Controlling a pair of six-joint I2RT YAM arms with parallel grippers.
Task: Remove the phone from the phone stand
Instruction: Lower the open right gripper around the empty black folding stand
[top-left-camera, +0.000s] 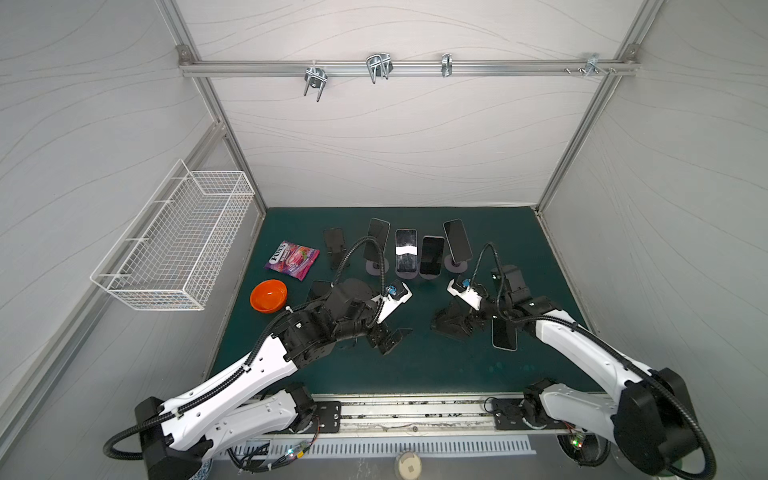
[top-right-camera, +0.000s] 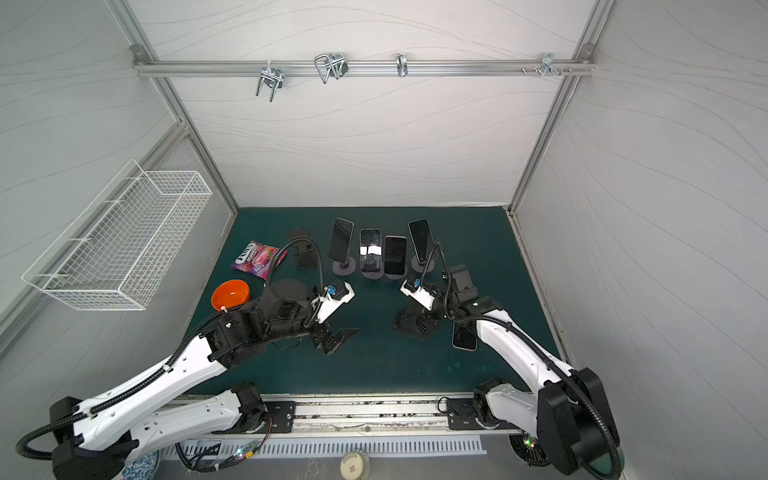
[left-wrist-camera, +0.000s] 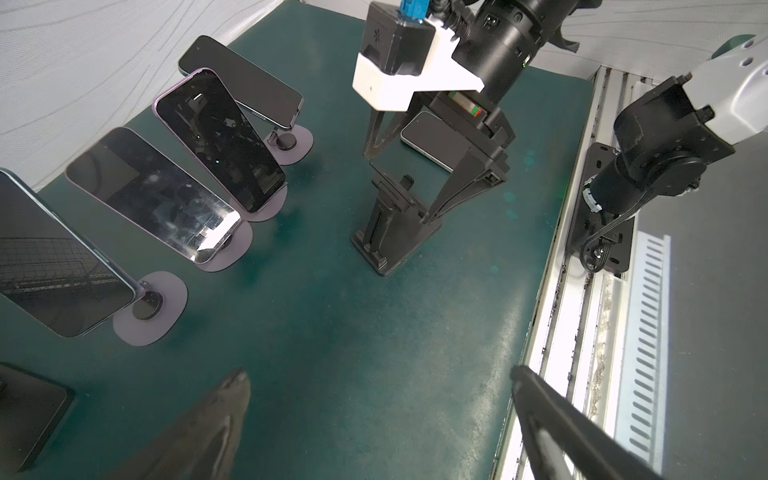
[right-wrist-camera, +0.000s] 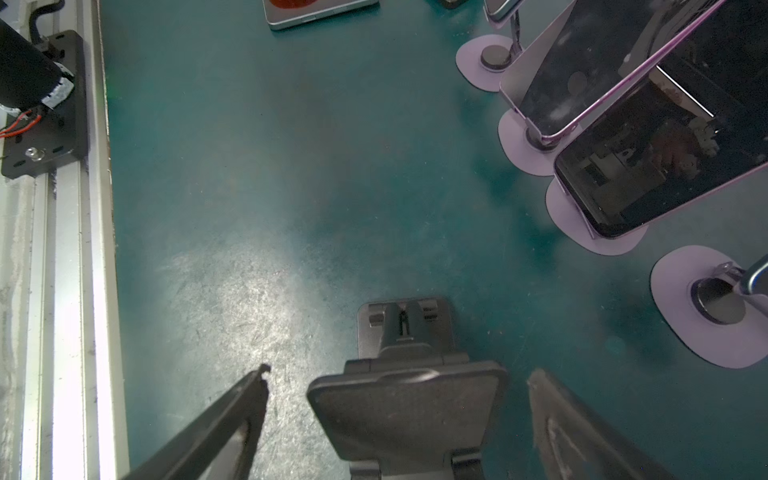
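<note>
So both arms are down low over the green tabletop (top-left-camera: 415, 374). The right tool (right-wrist-camera: 399, 371) is spread wide with nothing gripped. Its two fingers (right-wrist-camera: 232, 415) straddle a black stand (right-wrist-camera: 407, 411) that's got no phone on it, and in the right wrist view there's a clear gap on both sides of the plate. One phone (top-left-camera: 504, 338) lies flat on the tabletop just beside the right arm, which partly covers it. You can also spot it behind that tool in the left wrist view.

The left tool (left-wrist-camera: 380, 372) is wide open too, hanging over a bare patch of mat near the middle with nothing between its fingers.

At the back, in both top views, there's a row of phones (top-left-camera: 406, 251), four of them, each tilted up on purple stands (left-wrist-camera: 166, 299) with flat oval bases and standing close side by side. To the left of that row is a second black stand (top-left-camera: 334, 245), also bare.

Further left there's a candy bag (top-left-camera: 292, 259) and an orange bowl (top-left-camera: 269, 295), a little apart from each other. A wire basket (top-left-camera: 174, 245) hangs on the left wall.

There's also a dark flat shape (top-left-camera: 318, 291) tucked against the left arm by the bowl. It might be another phone lying down, but the arm hides too much of it to be sure.
</note>
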